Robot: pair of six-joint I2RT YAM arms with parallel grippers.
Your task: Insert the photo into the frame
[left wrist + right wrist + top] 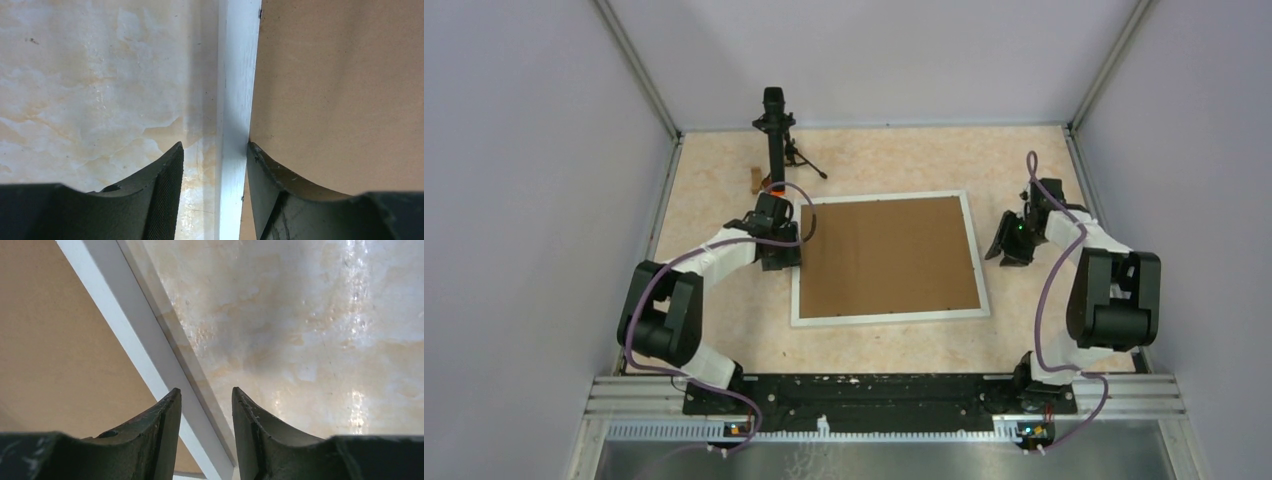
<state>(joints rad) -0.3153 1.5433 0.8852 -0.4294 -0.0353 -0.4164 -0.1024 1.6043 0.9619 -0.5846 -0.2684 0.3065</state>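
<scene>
The left gripper (pixel 215 148) stands partly open, astride the left rail of the frame (pixel 889 316). In its wrist view one finger (pixel 160 200) hangs over the table (pixel 904 160), with a strip of marbled surface showing between it and the rail. The other finger lies over the cardboard sheet (pixel 889 255), its edge right at the rail's inner border (whether it actually touches cannot be told). It clasps nothing. The right gripper (pixel 205 392) is also parted, somewhat narrower, and grasps nothing. In its wrist view the white rail runs slantwise beneath the fingers, the brown sheet to one side and bare table to the other. The overhead view gives what the wrist cameras cannot. The frame lies flat in the middle of the table, with the brown sheet filling its opening edge to edge. The left gripper sits at the left rail near its middle, and the right gripper is just outside the right rail near its middle. That view also shows a black stand (pixel 774 125) upright at the back of the table.
</scene>
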